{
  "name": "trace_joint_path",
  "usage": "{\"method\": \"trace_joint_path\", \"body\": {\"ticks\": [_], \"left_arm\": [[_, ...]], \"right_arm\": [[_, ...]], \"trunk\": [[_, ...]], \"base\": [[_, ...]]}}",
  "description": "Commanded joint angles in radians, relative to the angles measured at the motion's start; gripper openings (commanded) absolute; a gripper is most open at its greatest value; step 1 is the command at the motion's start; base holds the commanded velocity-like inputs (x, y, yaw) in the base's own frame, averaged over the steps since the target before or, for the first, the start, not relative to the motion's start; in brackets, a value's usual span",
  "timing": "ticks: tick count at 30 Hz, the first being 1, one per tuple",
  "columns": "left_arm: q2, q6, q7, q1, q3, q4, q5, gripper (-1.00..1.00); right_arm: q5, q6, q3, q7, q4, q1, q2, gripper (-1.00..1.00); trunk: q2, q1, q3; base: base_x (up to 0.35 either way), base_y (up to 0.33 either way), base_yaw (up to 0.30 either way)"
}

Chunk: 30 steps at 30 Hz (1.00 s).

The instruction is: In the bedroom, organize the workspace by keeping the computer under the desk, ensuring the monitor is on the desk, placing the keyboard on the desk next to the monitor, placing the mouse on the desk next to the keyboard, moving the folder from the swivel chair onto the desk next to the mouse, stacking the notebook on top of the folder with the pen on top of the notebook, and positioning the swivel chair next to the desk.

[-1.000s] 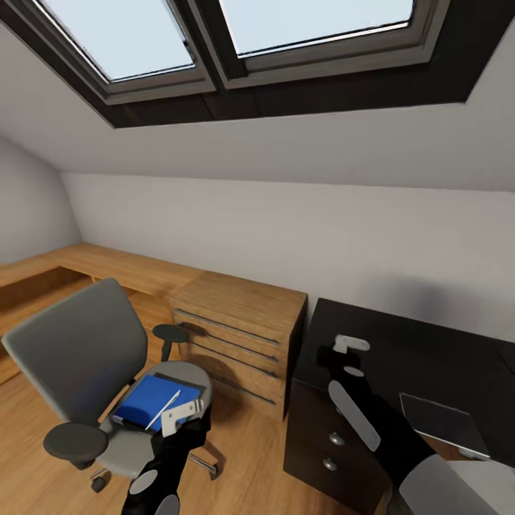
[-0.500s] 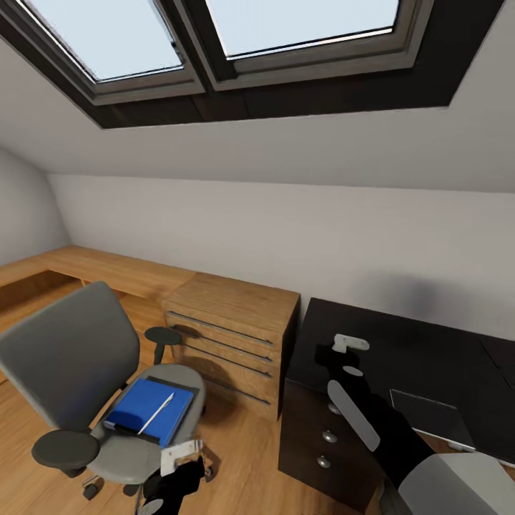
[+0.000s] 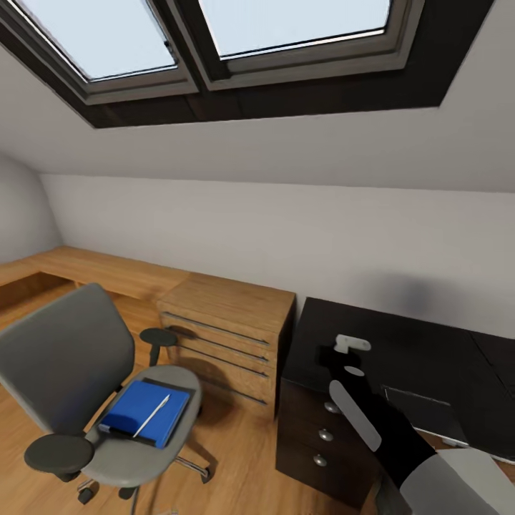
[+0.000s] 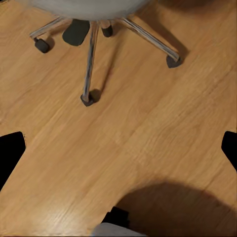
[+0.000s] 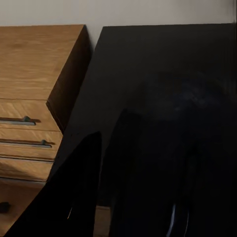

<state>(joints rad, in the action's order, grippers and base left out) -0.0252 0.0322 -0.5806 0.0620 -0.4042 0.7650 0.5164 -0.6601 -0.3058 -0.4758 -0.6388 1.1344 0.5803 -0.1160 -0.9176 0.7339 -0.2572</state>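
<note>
Head view shows the swivel chair (image 3: 86, 400) standing on the wood floor (image 3: 236, 458), apart from the dark desk (image 3: 400, 350), with a wooden drawer unit (image 3: 225, 336) between them. On the chair's seat lies the blue folder (image 3: 143, 411), with a white pen (image 3: 151, 416) resting across it; what may be the notebook sits under or within that stack, but I cannot tell. On the desk, beside the right gripper (image 3: 350, 345), lies a flat dark slab (image 3: 422, 413), possibly the keyboard. Monitor, mouse and computer cannot be made out.

Left wrist view looks down at the chair's star base (image 4: 91, 59) and castors, its jaws spread wide. Whether the right jaws are wide or narrow I cannot tell.

By my judgement the task is barely begun: the folder, pen and chair all remain to be moved to the desk.
</note>
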Motion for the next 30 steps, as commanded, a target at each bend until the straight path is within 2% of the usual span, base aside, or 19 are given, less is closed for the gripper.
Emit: {"method": "trace_joint_path", "body": {"ticks": [1, 4, 7, 11, 14, 16, 18, 20, 22, 25, 30], "left_arm": [[-0.001, -0.002, 0.004, 0.001, -0.008, -0.023, 0.003, 1.0], [0.0, -0.029, 0.032, 0.001, -0.01, -0.052, 0.002, 1.0], [0.0, -0.071, 0.052, 0.001, -0.011, -0.066, 0.001, 1.0], [0.0, -0.09, 0.06, 0.001, -0.011, -0.071, 0.0, 1.0], [-0.002, -0.093, 0.062, 0.002, -0.009, -0.072, 0.0, 1.0], [-0.004, -0.095, 0.062, 0.002, -0.008, -0.073, 0.0, 1.0], [-0.004, -0.095, 0.062, 0.001, -0.007, -0.073, 0.001, 1.0], [-0.004, -0.095, 0.063, 0.002, -0.007, -0.073, 0.0, 1.0], [-0.005, -0.095, 0.062, 0.001, -0.008, -0.073, 0.0, 1.0], [-0.004, -0.096, 0.062, 0.001, -0.007, -0.077, 0.002, 1.0], [-0.003, -0.097, 0.062, 0.002, -0.007, -0.086, 0.001, 1.0]], "right_arm": [[-0.005, -0.004, -0.003, -0.005, -0.001, 0.001, -0.002, -1.0], [-0.003, -0.007, -0.003, -0.003, -0.004, 0.001, -0.008, -1.0], [-0.006, -0.041, -0.005, 0.017, -0.006, 0.0, -0.035, -1.0], [-0.007, -0.074, -0.001, 0.166, -0.02, 0.0, -0.1, -1.0], [-0.017, -0.087, 0.002, 0.284, -0.033, 0.0, -0.17, -1.0], [-0.025, -0.108, 0.007, 0.336, -0.038, 0.0, -0.215, -1.0], [-0.027, -0.129, 0.027, 0.361, -0.042, 0.0, -0.24, -1.0], [-0.026, -0.153, 0.034, 0.367, -0.044, 0.0, -0.246, -1.0], [-0.024, -0.308, 0.049, 0.373, -0.044, 0.0, -0.25, -1.0], [-0.023, -0.344, 0.073, 0.371, -0.046, 0.001, -0.253, -1.0], [-0.021, -0.356, 0.076, 0.368, -0.063, 0.001, -0.252, -1.0]], "trunk": [[-0.001, 0.0, -0.001], [-0.001, 0.0, -0.001], [-0.001, 0.0, -0.001], [-0.001, 0.0, -0.001], [-0.001, 0.0, -0.001], [-0.001, 0.0, 0.0], [-0.001, 0.0, 0.0], [-0.001, 0.0, 0.001], [-0.001, 0.0, 0.002], [-0.001, 0.0, 0.003], [-0.001, 0.0, 0.005]], "base": [[0.0, 0.0, -0.238], [0.0, 0.0, -0.259], [0.0, 0.0, -0.28], [0.0, 0.0, -0.29], [0.0, 0.0, -0.292], [0.0, 0.0, -0.293], [0.0, 0.0, -0.293], [0.0, 0.0, -0.293], [0.0, 0.0, -0.293], [0.0, 0.0, -0.293], [0.0, -0.102, -0.293]]}}
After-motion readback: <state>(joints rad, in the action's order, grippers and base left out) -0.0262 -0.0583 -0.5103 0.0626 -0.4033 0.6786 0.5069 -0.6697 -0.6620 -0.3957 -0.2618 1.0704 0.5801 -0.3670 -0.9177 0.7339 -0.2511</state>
